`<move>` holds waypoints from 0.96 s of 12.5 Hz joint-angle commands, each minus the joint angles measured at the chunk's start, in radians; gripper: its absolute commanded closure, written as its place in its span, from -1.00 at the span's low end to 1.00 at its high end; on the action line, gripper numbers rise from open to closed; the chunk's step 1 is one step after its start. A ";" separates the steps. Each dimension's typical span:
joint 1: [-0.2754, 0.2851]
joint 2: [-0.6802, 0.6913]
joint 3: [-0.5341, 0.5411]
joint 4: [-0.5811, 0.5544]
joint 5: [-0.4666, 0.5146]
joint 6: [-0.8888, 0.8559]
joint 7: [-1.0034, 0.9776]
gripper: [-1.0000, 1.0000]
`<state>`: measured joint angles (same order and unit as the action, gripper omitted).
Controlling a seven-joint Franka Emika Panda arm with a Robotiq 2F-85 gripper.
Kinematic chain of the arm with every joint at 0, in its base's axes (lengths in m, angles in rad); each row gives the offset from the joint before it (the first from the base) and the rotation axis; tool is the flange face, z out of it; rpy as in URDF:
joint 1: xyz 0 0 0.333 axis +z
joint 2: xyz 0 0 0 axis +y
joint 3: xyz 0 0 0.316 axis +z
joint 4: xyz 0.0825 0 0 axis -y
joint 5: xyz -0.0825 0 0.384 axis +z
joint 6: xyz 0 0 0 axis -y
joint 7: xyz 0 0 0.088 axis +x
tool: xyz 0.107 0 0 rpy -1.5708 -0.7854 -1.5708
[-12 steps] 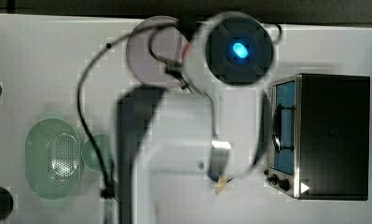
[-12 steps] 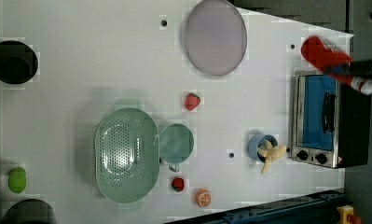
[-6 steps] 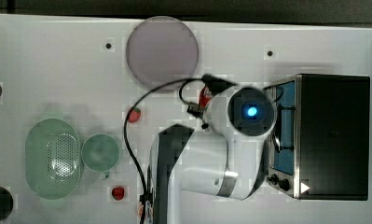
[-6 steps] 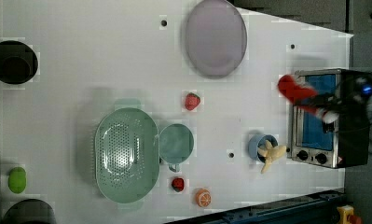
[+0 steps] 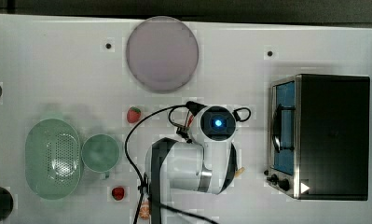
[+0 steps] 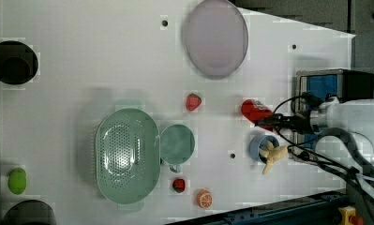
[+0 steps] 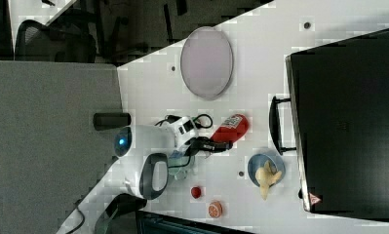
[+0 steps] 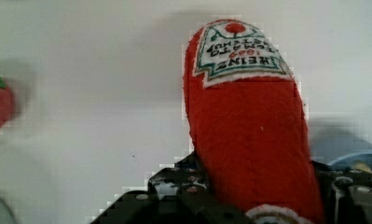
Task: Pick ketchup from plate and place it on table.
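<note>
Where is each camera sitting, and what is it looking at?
Top view: overhead, looking straight down on the white table; the arm's white body covers the middle.
Left view: high, tilted; the arm reaches in from the left view's right, holding the red plush ketchup bottle.
Right view: high from another side; arm and bottle show.
Wrist view: on the arm, looking along the bottle.
All three high views share the round lilac plate.

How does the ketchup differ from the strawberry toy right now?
The ketchup is long and slim, with a white label; the strawberry toy is short and rounded, with a green top. The ketchup is much the larger. The ketchup is held in the gripper, off the plate, while the strawberry toy lies free on the table. Both are red and look soft.
</note>
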<state>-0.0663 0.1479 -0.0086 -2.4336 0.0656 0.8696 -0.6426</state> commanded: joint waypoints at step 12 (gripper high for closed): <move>0.011 -0.253 0.017 0.249 -0.001 -0.317 0.350 -1.00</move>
<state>-0.0600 -0.0201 -0.0074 -2.2559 0.0712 0.5894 -0.4456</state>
